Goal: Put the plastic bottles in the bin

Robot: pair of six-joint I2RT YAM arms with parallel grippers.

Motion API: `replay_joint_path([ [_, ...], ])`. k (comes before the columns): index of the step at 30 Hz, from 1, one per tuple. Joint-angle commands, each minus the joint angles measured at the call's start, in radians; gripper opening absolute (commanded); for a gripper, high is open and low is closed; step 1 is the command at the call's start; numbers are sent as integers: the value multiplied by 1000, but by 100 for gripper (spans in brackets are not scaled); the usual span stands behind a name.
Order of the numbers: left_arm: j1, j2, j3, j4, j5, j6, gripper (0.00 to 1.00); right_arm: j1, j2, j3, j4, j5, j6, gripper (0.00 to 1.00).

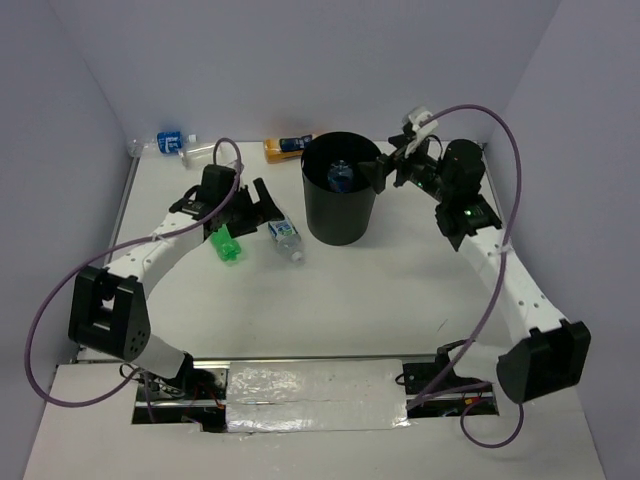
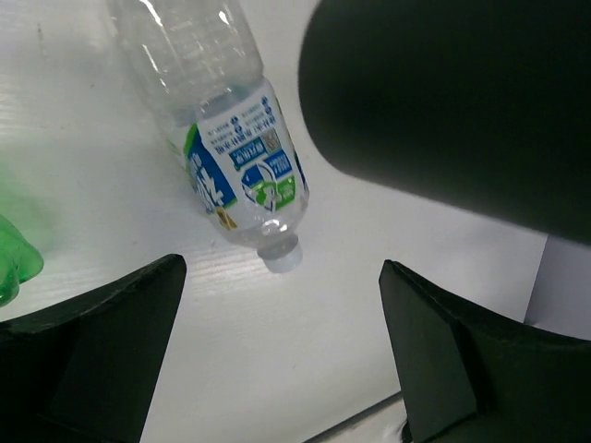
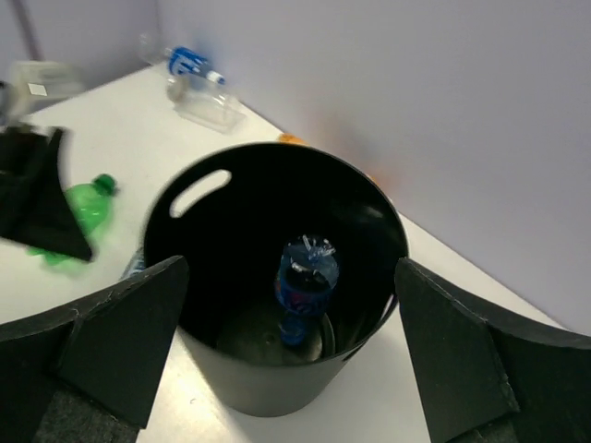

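Three pale walls [image 1: 300, 60], white table [image 1: 400, 290] w/ black bin [image 1: 340, 215], foil strip [image 1: 315, 395]

Left gripper [image 2: 282, 268] spread wide, right gripper [image 3: 291, 266] likewise

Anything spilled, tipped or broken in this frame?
Nothing stands out. The bin is upright with one blue-labelled bottle inside. The green bottle, the blue-green-labelled bottle, the orange bottle and the far clear bottle lie on their sides on the table, no spill in view.
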Motion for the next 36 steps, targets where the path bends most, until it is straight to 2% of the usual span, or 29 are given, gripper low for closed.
replay_joint_path([
  [1,-11,65,75,-54,-133,-160,100,-10,-156,8,-56,-124,-18,100],
  [8,-55,293,291,-195,-225,-236,99,-30,-293,-72,-160,-274,67,100],
  [15,-91,521,495,-312,-290,-234,100,-65,-346,-135,-119,-323,107,100],
  [21,-100,622,524,-382,-332,-197,99,-105,-364,-166,-70,-382,154,99],
  [23,-98,619,507,-362,-328,-196,94,-114,-366,-172,-67,-392,156,100],
  [24,-98,613,491,-355,-322,-194,91,-116,-372,-175,-65,-397,156,100],
  [26,-100,581,482,-342,-304,-179,75,-122,-375,-175,-67,-405,156,100],
  [27,-98,565,480,-336,-288,-167,64,-125,-376,-175,-68,-406,156,100],
  [28,-100,533,482,-338,-290,-144,45,-128,-379,-174,-68,-415,183,100],
  [29,-98,512,483,-335,-279,-135,34,-134,-382,-174,-70,-420,186,100],
  [31,-98,464,476,-338,-271,-116,20,-142,-382,-172,-68,-429,196,100],
  [35,-97,305,477,-342,-262,-26,15,-154,-389,-169,-71,-446,208,100],
  [36,-98,244,483,-341,-260,19,10,-159,-387,-166,-73,-449,208,100],
])
